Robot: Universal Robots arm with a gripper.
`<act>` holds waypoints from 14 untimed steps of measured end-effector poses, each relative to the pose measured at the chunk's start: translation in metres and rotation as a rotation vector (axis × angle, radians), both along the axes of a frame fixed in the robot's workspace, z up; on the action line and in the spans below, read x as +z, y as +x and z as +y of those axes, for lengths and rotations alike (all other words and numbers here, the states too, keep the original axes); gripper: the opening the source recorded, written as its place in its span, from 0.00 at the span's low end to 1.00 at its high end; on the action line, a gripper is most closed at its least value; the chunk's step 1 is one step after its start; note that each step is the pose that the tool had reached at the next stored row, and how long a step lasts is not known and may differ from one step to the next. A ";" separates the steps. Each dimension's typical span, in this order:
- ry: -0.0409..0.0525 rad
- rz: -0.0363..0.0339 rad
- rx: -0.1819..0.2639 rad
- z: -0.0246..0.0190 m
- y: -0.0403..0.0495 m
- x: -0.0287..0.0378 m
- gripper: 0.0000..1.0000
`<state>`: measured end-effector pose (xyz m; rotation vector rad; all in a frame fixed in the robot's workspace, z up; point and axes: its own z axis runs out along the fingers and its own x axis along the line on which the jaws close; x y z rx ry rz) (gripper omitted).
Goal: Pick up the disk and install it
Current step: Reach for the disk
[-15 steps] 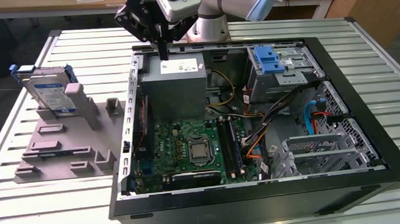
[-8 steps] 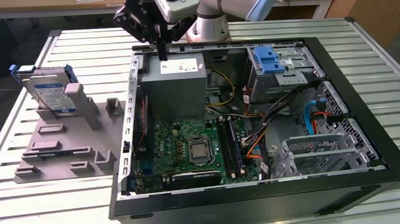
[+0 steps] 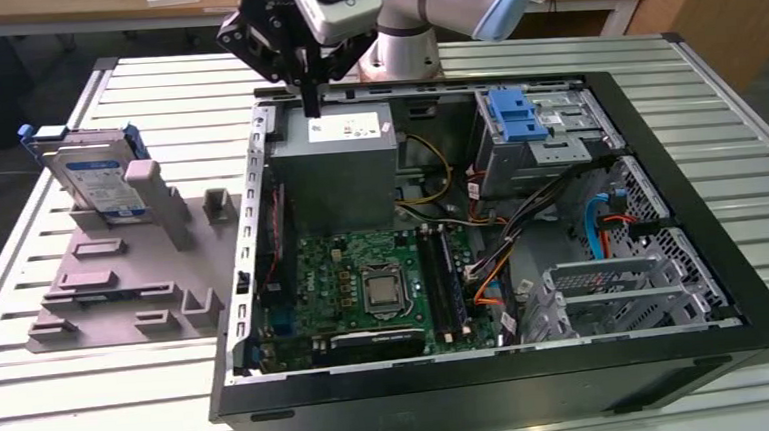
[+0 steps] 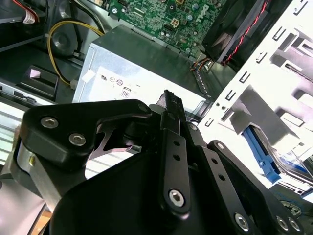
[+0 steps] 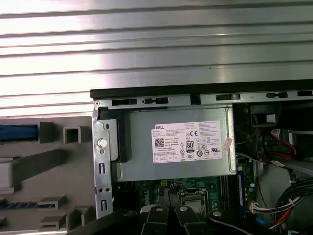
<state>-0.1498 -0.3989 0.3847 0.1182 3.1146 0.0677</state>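
Disk [image 3: 97,180], in its blue frame, stands almost upright in a slot of a grey holder [image 3: 122,292]. The holder lies flat on the slatted metal worktop [image 3: 89,414], to the exterior view's left of the open computer case [image 3: 503,394], and nothing touches the disk except the holder. In the first wrist view a blue edge shows on the same holder [image 5: 54,171], but I cannot tell for sure whether it belongs to the disk.

The pincer [image 3: 310,102] hangs from the arm over the far corner of the case, well apart from the disk. Its fingers [image 4: 168,105] are pressed together into one thin dark bar, and nothing is between them. The tip points down to the top of the big grey metal box [image 3: 335,178] inside the case, close to its white sticker [image 3: 348,128]. Whether the tip touches the box, I cannot tell. In the first wrist view the same box [image 5: 171,169] lies just inside the black rim of the case, with the sticker [image 5: 188,141] facing the camera.

Beside the grey box, nearer to the exterior camera, lies the green circuit board [image 3: 362,287]. At the exterior view's right there is a metal cage with a blue ridged latch [image 3: 526,117] on top, and yellow, orange and black cables run between the parts.
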 end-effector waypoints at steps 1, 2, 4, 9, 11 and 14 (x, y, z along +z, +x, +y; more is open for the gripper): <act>0.0000 0.0001 0.000 0.0000 -0.0002 -0.0002 0.11; -0.0001 0.0002 0.000 0.0000 -0.0004 -0.0003 0.11; -0.0002 0.0004 0.000 0.0000 -0.0008 -0.0006 0.11; -0.0001 0.0008 0.000 0.0000 -0.0022 -0.0015 0.11; -0.0001 0.0010 0.000 0.0000 -0.0023 -0.0019 0.11; -0.0001 0.0013 0.000 0.0000 -0.0031 -0.0024 0.11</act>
